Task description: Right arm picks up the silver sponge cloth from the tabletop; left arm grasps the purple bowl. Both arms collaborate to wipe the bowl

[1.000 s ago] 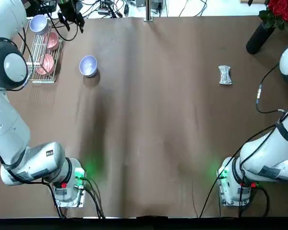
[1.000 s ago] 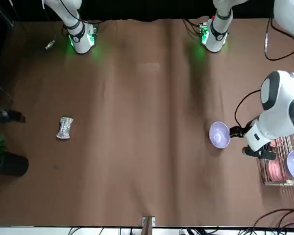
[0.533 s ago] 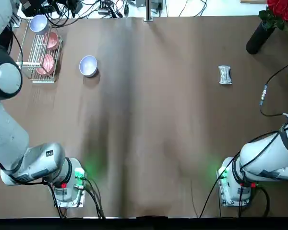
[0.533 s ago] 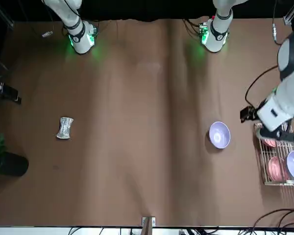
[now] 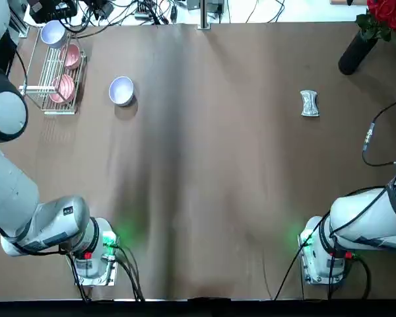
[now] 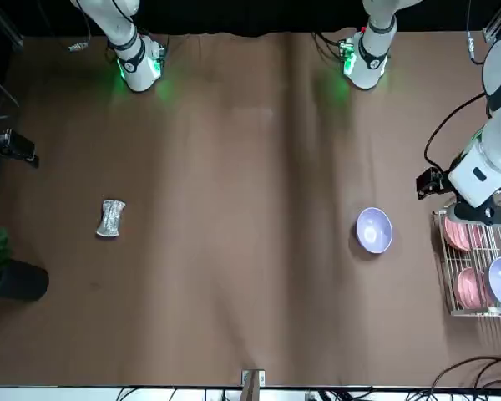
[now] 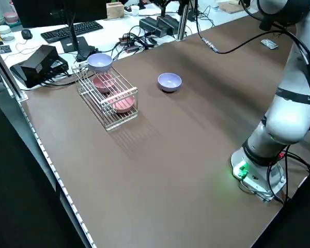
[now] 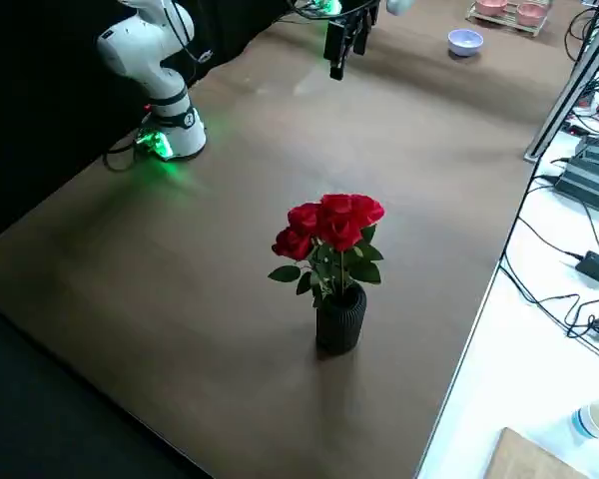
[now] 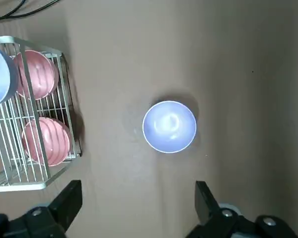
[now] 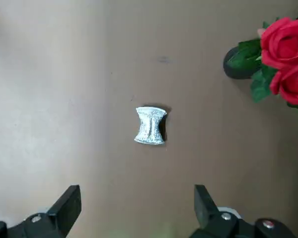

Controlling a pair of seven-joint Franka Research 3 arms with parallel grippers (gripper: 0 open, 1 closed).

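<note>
The purple bowl (image 5: 121,90) stands upright on the tabletop (image 5: 211,172) at the far left, just right of a wire rack. High above it hangs my left gripper (image 9: 138,185), open and empty, with the bowl (image 9: 169,126) seen between its fingers. The silver sponge cloth (image 5: 309,103) lies flat at the far right. My right gripper (image 10: 137,188) is open and empty well above the cloth (image 10: 150,125). In the front view the bowl (image 6: 374,230) is at the right and the cloth (image 6: 110,218) at the left.
A wire rack (image 5: 53,72) holds pink bowls (image 9: 42,141) and a second lavender bowl (image 5: 53,33) at the far left corner. A dark vase (image 5: 353,53) with red roses (image 10: 288,49) stands at the far right corner, close to the cloth. Cables and a black box lie beyond the far edge.
The left arm has pulled away from the bowl, toward the rack and its base side. The right gripper has also shifted toward its base side. Bowl and cloth have not moved.
</note>
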